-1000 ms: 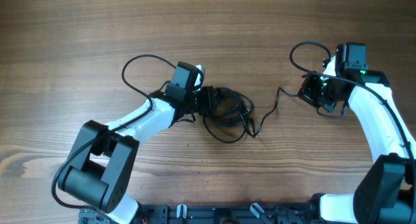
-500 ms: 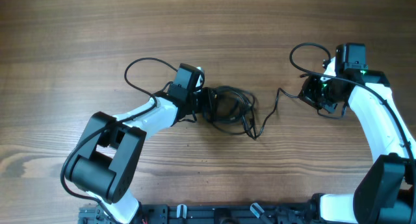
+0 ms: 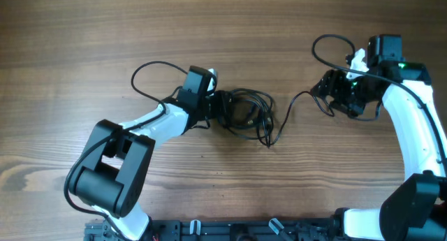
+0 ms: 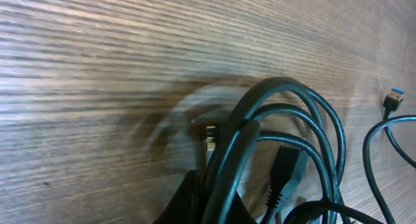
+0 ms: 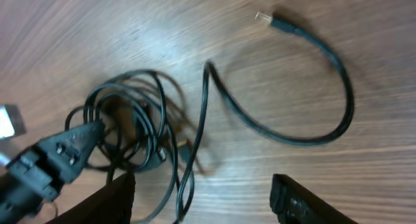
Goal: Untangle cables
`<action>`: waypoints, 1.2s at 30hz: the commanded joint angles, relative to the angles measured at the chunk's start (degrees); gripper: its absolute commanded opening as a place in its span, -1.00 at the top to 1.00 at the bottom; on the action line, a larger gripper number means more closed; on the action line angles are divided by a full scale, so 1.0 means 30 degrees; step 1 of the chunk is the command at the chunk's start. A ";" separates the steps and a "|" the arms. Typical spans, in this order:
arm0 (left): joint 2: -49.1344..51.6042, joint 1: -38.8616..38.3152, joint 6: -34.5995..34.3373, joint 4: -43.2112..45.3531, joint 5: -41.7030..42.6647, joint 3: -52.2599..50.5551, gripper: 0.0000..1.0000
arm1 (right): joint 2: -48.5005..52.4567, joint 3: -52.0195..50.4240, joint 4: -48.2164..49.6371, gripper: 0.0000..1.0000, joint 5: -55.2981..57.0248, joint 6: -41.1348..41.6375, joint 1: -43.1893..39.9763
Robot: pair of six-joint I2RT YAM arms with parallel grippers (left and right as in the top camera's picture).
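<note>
Gripping 1 cable bundle (image 3: 246, 114) w/ left fingers (image 4: 185, 204) clamped; right fingers (image 5: 305, 201) apart above 1 loose strand (image 5: 312, 130).

Your cables (image 3: 244, 114): black knotted bundle, mid-tabletop (image 3: 70, 31). One loose strand (image 5: 305, 136) curves away to the right, its pale-tipped plug lying flat.

Overhead view: bright, even, diffuse light from above; table (image 3: 84, 31) uniformly lit, no glare; shadows under cables (image 3: 237, 112) thin and faint; picture sharp edge to edge; small green glow on right arm (image 3: 408, 122). Left wrist view: wood grain smeared by motion blur, ghost streaks left of cable loop; nearest strands at bottom edge out of focus; pale sheen on upper wood. Right wrist view: whitish glare patch upper left of centre; overall slightly soft; soft shadow alongside curved cable
</note>
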 commanded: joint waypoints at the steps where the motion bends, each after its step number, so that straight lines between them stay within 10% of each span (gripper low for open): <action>1: 0.0189 0.0211 -0.0969 0.0131 0.0270 0.0153 0.92 | -0.0138 0.0233 -0.1326 -0.41 -0.1588 -0.1348 0.0335; 20: 0.0189 0.0204 -0.0969 0.0131 0.0291 0.0153 0.92 | -0.0095 -0.2718 0.1778 -0.23 -0.0248 0.1115 0.8721; 24: 0.0189 0.0204 -0.0969 0.0124 0.0291 0.0153 0.92 | -0.0066 -0.2761 0.2674 0.47 0.0058 0.1151 0.9493; 25: 0.0189 0.0204 -0.0969 0.0124 0.0291 0.0153 0.92 | -0.0066 -0.2761 0.2878 0.91 0.0525 0.1486 0.9500; 31: 0.0189 0.0204 -0.0969 0.0124 0.0291 0.0153 0.92 | -0.0066 -0.2732 0.4131 0.91 0.1770 0.2069 0.9355; 36: 0.0189 0.0204 -0.0969 0.0124 0.0291 0.0153 0.92 | -0.0087 -0.1792 0.4269 0.91 -0.8626 -0.0634 0.7038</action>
